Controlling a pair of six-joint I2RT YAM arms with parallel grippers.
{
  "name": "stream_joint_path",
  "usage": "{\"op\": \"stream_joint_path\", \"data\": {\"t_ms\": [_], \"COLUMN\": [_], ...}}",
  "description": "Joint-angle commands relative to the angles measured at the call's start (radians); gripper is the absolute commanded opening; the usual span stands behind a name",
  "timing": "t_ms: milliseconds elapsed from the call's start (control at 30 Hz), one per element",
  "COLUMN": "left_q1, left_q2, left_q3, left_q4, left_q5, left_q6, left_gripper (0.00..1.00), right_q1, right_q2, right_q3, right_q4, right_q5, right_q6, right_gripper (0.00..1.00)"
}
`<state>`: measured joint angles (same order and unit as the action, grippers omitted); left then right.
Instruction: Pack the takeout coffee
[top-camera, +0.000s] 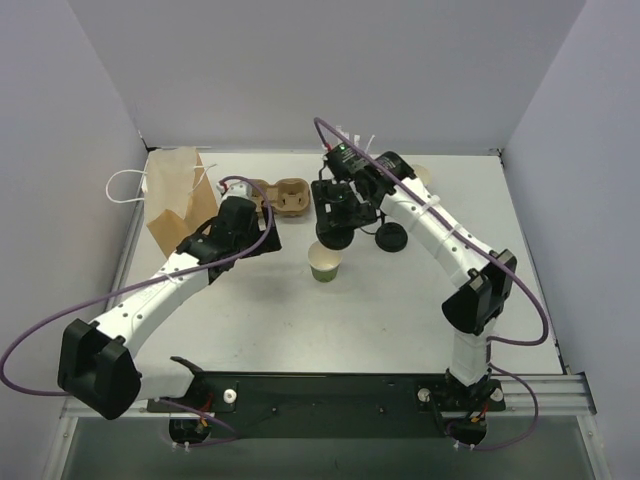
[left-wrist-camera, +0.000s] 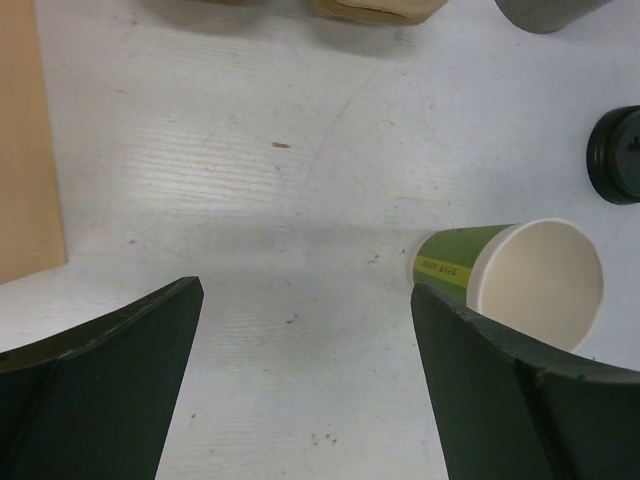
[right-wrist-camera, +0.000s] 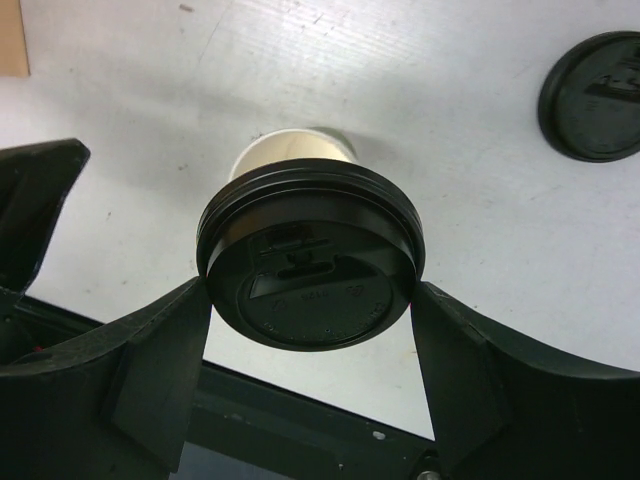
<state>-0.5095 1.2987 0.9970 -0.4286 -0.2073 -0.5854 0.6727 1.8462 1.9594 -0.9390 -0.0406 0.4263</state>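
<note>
Right hand (right-wrist-camera: 310, 292) grasps lid (right-wrist-camera: 310, 262); centre it level over cup (right-wrist-camera: 291, 150), then press evenly. Left hand (left-wrist-camera: 305, 295) hangs released.

Takeout coffee (right-wrist-camera: 310, 265) body hidden beneath its lid, tan holder (left-wrist-camera: 545, 12) and paper bag (left-wrist-camera: 25, 140) cropped by edges

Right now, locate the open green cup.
Top view, centre: the green cup stands just on the near side of the right gripper, which holds a black lid.
</note>
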Motion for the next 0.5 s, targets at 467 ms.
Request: {"op": "stream_joint_path", "data": {"t_ms": [467], "left_q1": [0.037], "left_q2": [-0.170], "left_q3": [0.019], "left_q4": [-0.191], "left_q5": [-0.242], "left_q6": [-0.076], "left_gripper": [0.97], "right_q1": [0.105], "right_q2": [0.228], "right_q3": [0.171], "right_q4": [-0.213], "right_q5": [0.038], "right_q6": [-0.018], "right_gripper": [0.68]}}
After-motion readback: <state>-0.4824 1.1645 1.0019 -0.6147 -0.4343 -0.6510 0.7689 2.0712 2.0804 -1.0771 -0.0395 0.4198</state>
